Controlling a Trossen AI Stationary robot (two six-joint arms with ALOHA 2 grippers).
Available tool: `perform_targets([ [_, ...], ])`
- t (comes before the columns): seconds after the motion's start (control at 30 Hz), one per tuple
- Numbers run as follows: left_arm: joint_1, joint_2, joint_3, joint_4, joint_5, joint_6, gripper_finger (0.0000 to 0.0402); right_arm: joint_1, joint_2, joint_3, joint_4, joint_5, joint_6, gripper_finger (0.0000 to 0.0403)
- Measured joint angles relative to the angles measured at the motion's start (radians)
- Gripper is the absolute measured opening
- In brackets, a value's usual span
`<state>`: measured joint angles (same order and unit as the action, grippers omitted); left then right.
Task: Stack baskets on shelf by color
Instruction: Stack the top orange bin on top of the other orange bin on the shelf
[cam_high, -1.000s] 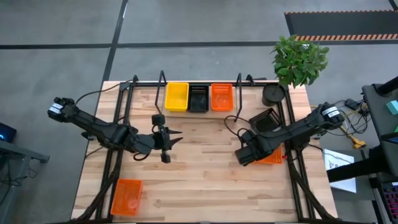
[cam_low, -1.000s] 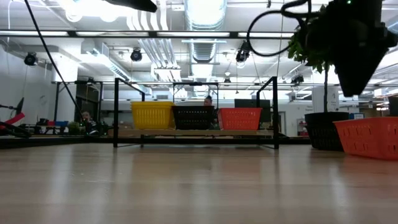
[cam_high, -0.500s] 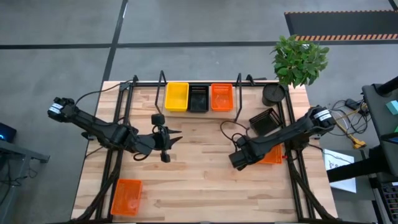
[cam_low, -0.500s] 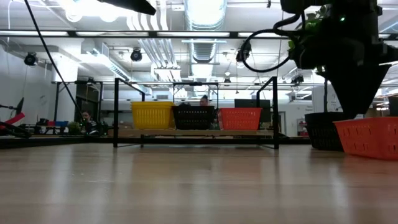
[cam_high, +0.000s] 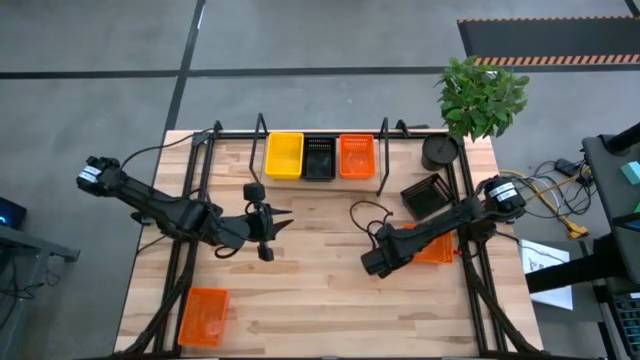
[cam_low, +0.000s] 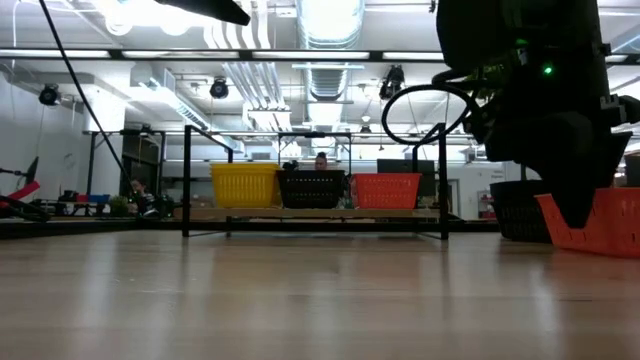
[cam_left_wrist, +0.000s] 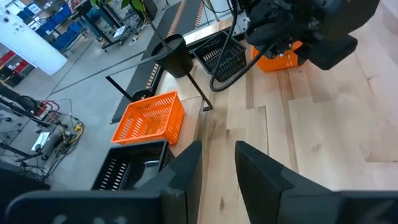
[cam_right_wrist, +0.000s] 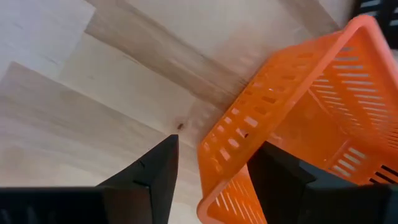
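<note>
- Right end effector (cam_high: 372, 264): low over the worktop (cam_high: 320, 300), right of centre; its fingers (cam_right_wrist: 155, 180) are spread on either side of the near wall of an orange basket (cam_right_wrist: 298, 124), one finger outside and one inside, not clenched on it.
- That orange basket (cam_high: 436, 250) sits on the worktop near the right edge (mostly hidden under the right arm from above).
- Black basket (cam_high: 425, 196): loose on the worktop just behind the orange one, near the round dark pot (cam_high: 439, 152) of the plant (cam_high: 482, 95).
- Shelf (cam_high: 320, 150): wire rack at the back edge of the worktop, carrying a yellow basket (cam_high: 284, 155), a black basket (cam_high: 319, 157) and an orange basket (cam_high: 356, 156) side by side, left to right.
- Second loose orange basket (cam_high: 204, 316): front-left corner of the worktop, well apart from both arms.
- Left end effector (cam_high: 268, 224): hovers left of centre, released, fingers (cam_left_wrist: 186, 174) parted with nothing between them.
- Low view: the three shelved baskets stand in a row; a person (cam_low: 321, 161) shows behind the rack.
</note>
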<state>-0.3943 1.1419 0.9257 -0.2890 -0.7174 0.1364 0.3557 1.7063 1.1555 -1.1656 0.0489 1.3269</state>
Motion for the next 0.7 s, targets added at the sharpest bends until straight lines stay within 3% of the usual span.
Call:
perform_targets([
  [0.47,0.000,0.000,0.000,0.000,0.000,0.000,0.0079,0.045,0.004,0.021,0.030,-0.054,0.077,0.0023],
  [0.7,0.000,0.000,-0.001,0.000,0.000,0.000,0.0079,0.073,0.004,0.087,0.026,-0.086,0.075,0.0009],
])
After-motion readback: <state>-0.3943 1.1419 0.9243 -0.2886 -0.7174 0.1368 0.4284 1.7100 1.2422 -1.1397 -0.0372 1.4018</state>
